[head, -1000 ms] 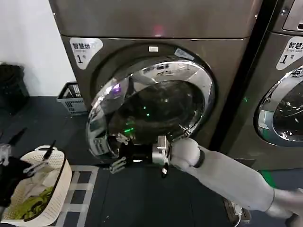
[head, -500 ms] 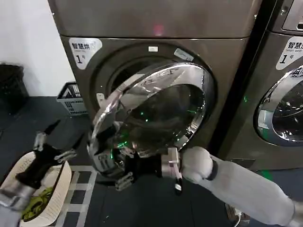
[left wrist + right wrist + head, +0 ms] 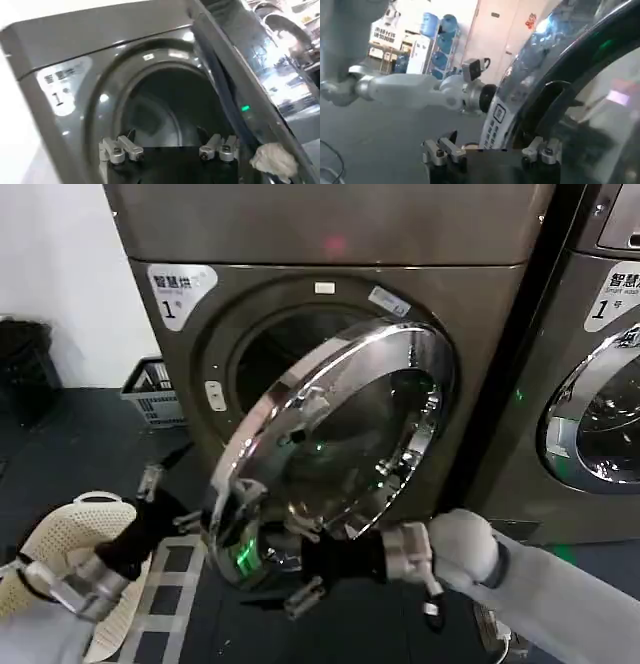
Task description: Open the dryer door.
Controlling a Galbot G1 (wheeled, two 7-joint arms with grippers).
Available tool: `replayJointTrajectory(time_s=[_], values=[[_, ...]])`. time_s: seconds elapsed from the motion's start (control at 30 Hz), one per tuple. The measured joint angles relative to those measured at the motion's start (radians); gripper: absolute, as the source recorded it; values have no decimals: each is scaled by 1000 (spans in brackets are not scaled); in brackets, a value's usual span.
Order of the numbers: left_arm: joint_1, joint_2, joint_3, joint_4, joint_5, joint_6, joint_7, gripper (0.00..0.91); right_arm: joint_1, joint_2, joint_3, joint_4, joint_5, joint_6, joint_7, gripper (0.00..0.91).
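1. My left arm reaches in from the lower left over the white laundry basket (image 3: 62, 536) on the floor, forearm angled up and to the right.
2. My left gripper (image 3: 165, 494) sits just beside the lower left edge of the dryer door (image 3: 340, 444), its fingers (image 3: 121, 148) spread wide with nothing between them. From its wrist camera I look straight into the dark drum opening (image 3: 165, 112), with the door's edge running past on one side.
3. The dryer door stands partly swung out from the dryer (image 3: 330, 334), hinged on its right side, chrome ring tilted and its left edge well away from the machine front. The round opening behind it shows at the upper left.
4. My right arm comes in from the lower right, forearm nearly level, wrist pointed left at the bottom of the door.
5. My right gripper (image 3: 290, 569) is at the door's lower rim, one finger (image 3: 303, 596) below the chrome edge and the other up against the glass side. The fingers are apart around the rim; I cannot tell whether they press it.
6. A second machine (image 3: 600, 384) with its own chrome door stands to the right, shut.
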Motion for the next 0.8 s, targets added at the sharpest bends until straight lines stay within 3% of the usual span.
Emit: replayJointTrajectory(time_s=[0.47, 0.8], values=[[-79, 38, 207, 10, 44, 14, 10, 907, -159, -160, 152, 98, -66, 91, -127, 907], [-87, 55, 321, -24, 71, 1, 54, 907, -439, -251, 442, 168, -90, 145, -150, 907]])
